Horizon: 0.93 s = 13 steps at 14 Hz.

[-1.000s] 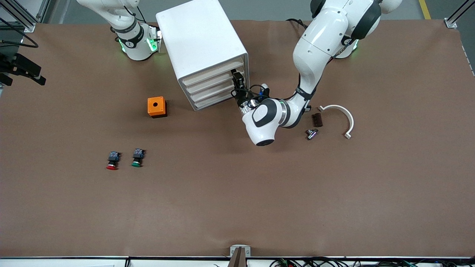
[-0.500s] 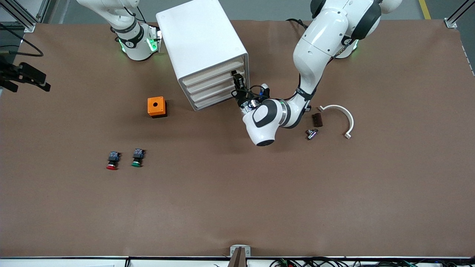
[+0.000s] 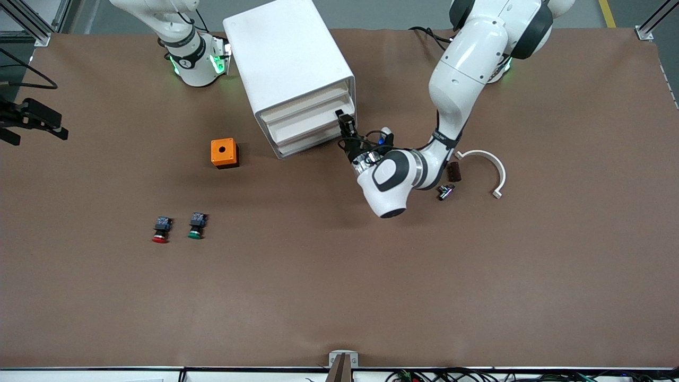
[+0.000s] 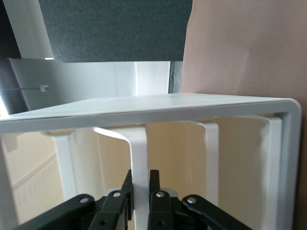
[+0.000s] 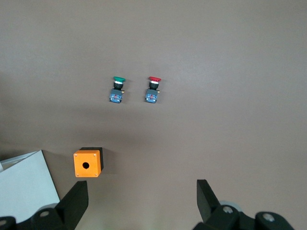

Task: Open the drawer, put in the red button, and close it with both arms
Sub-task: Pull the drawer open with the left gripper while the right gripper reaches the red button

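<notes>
The red button point(image 3: 159, 232) lies on the table toward the right arm's end, beside a green-capped button point(image 3: 196, 227). Both show in the right wrist view, the red button point(image 5: 153, 89) and the green one point(image 5: 117, 90). The white drawer cabinet point(image 3: 286, 63) stands near the arms' bases. My left gripper point(image 3: 345, 121) is shut on the white vertical handle point(image 4: 139, 158) of a drawer point(image 3: 310, 124) that is pulled out a little; it shows in the left wrist view point(image 4: 140, 184). My right gripper point(image 3: 32, 119) is open and empty, high above the table point(image 5: 141, 191).
An orange box with a hole point(image 3: 224, 153) sits beside the cabinet, nearer the front camera point(image 5: 87, 163). A white curved piece point(image 3: 490, 164), a small brown block point(image 3: 453, 171) and a small metal part point(image 3: 445, 191) lie near the left arm's wrist.
My left gripper has moved away from the cabinet with the handle in it, and the drawer has slid out a little. My right gripper has shifted slightly.
</notes>
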### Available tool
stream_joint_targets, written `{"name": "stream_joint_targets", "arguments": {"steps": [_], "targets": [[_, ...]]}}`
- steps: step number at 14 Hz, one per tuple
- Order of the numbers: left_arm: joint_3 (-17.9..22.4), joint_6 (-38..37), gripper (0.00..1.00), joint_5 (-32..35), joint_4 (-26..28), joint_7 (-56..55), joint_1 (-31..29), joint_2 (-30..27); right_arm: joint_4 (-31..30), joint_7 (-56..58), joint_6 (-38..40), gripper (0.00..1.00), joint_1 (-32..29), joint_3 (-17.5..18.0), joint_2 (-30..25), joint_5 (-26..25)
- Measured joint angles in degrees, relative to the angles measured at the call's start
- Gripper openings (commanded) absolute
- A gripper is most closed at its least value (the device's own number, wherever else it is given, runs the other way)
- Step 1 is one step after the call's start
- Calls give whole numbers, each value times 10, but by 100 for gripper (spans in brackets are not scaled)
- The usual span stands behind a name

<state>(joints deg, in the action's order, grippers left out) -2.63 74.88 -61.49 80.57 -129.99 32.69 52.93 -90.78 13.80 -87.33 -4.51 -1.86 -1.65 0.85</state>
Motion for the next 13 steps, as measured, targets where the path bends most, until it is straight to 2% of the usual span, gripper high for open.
{"name": "stream_joint_targets", "arguments": {"steps": [3, 6, 10, 13], "targets": [[2, 1, 13, -4, -5, 0, -22, 0, -5, 3, 19, 100, -1, 0, 4, 0], [2, 6, 13, -5, -12, 0, -44, 0, -36, -28, -7, 100, -2, 0, 8, 0], [3, 19, 15, -21, -19, 6, -74, 0, -103, -44, -95, 100, -2, 0, 14, 0], [3, 21, 15, -26, -25, 10, -87, 0, -178, -64, -197, 100, -2, 0, 19, 0]]}}
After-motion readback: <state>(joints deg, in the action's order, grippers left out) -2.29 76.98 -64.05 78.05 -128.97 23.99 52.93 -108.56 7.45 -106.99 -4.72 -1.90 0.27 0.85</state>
